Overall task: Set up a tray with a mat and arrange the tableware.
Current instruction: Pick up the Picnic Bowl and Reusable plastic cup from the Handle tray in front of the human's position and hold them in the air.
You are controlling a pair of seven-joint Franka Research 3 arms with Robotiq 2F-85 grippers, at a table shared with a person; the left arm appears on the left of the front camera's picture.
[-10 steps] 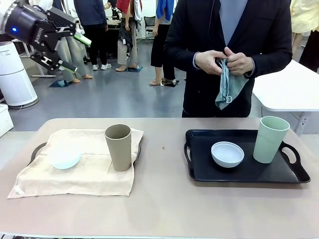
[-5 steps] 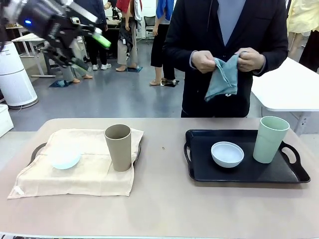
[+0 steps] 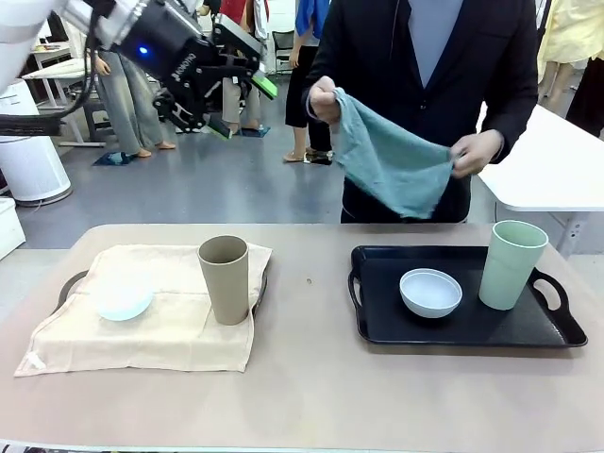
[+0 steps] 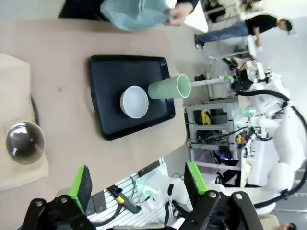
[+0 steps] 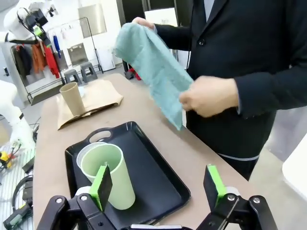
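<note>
The bench (image 3: pixel 311 387) lay bare along the lower frame and in a centre strip between the tan cup (image 3: pixel 225 278) and the black tray (image 3: pixel 373 330). Upper centre, a person's spread cloth (image 3: pixel 392 165) (teal) hung across the far side.

The smooth, pale brown tabletop (image 3: pixel 302 401) carries two trays, which lie well apart from each other. On its left side lies a dark tray (image 3: pixel 69 284). It is almost fully covered by a beige cloth mat (image 3: pixel 170 330), so only one handle and a short piece of the right rim are visible. The front corners of this mat pass over the tray and rest on the tabletop itself. On the right side lies a black rectangular plastic tray (image 3: pixel 425 332) with a handle at each short end. Between the two trays, a small dark speck (image 3: pixel 309 280) sits on the surface.
</note>
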